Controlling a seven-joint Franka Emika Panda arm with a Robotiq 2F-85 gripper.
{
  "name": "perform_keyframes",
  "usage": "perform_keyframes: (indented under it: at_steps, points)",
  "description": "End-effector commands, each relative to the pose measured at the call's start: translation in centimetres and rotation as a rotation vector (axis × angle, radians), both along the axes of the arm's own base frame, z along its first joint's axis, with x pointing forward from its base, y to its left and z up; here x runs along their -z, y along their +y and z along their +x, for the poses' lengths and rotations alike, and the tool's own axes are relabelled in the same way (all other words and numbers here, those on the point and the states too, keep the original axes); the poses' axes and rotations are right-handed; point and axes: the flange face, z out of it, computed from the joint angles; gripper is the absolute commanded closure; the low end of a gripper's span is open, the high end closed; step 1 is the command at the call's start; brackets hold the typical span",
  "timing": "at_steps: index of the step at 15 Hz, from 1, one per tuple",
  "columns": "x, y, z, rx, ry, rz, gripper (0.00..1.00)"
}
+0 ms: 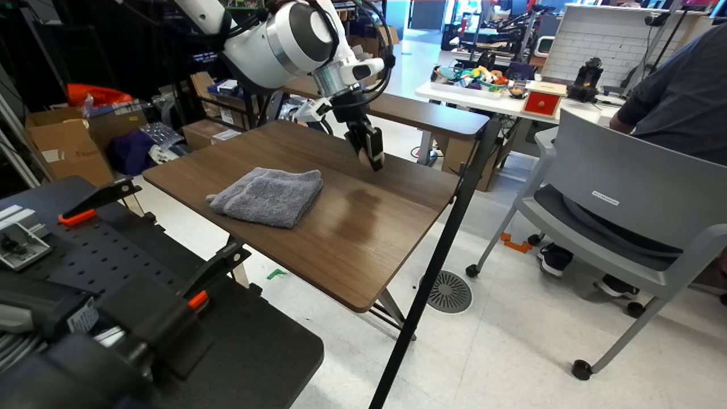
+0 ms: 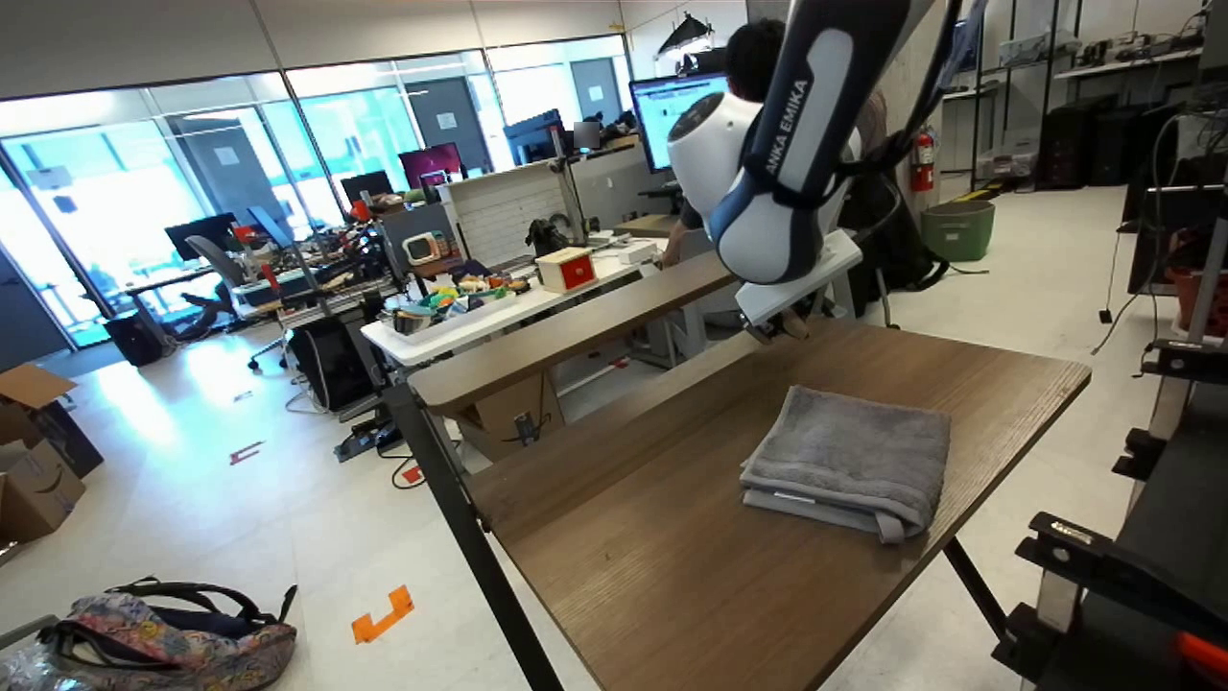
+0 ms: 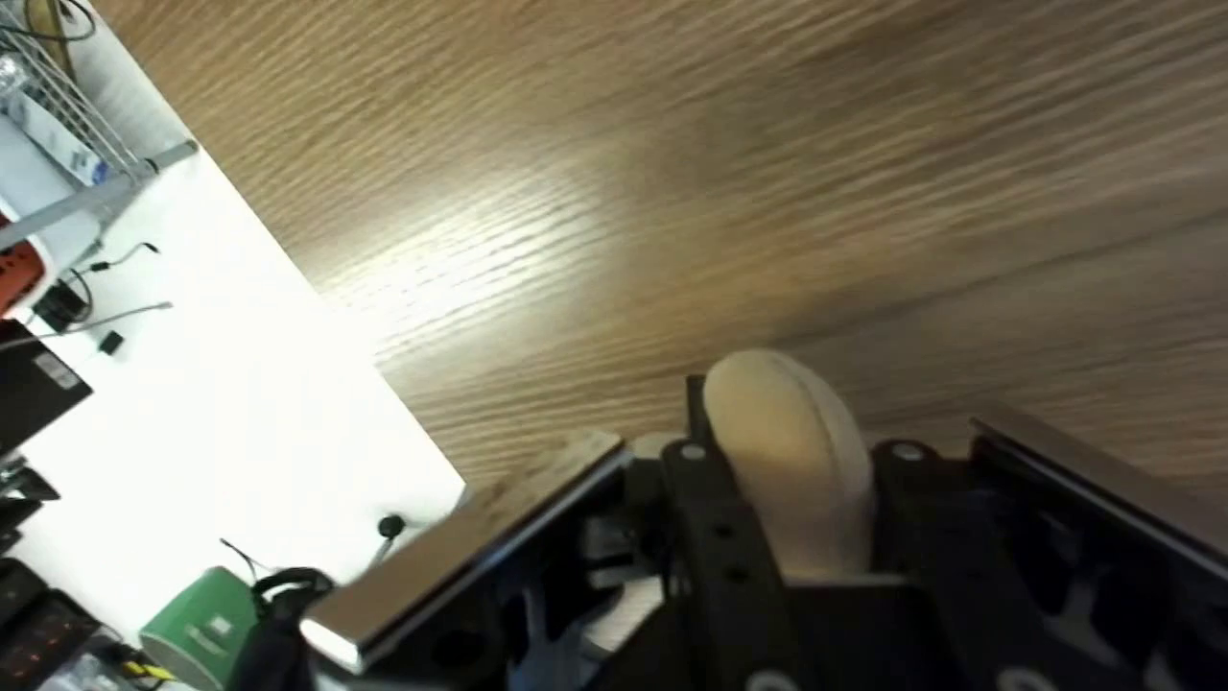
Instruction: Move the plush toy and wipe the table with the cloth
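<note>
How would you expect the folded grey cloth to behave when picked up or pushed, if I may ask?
The cloth would likely hang floppy, given its fuzzy fabric and rounded folds. Its stacked layers might open out if only the top one is gripped. Lying low and broad on the table, it seems unlikely to roll or tip.
</note>
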Motion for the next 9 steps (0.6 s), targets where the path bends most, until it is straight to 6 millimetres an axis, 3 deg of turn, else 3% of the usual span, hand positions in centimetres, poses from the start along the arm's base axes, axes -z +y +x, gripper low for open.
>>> perform_keyframes:
  at_steps: [1,5,9]
  points:
    - [3.1,-3.9,0.6,0.101,-0.040,0.008,0.98]
    - [4.6,-8.3,1.5,0.181,-0.135,0.040,0.98]
    - [4.0,-9.6,2.9,0.225,-0.202,0.067,0.98]
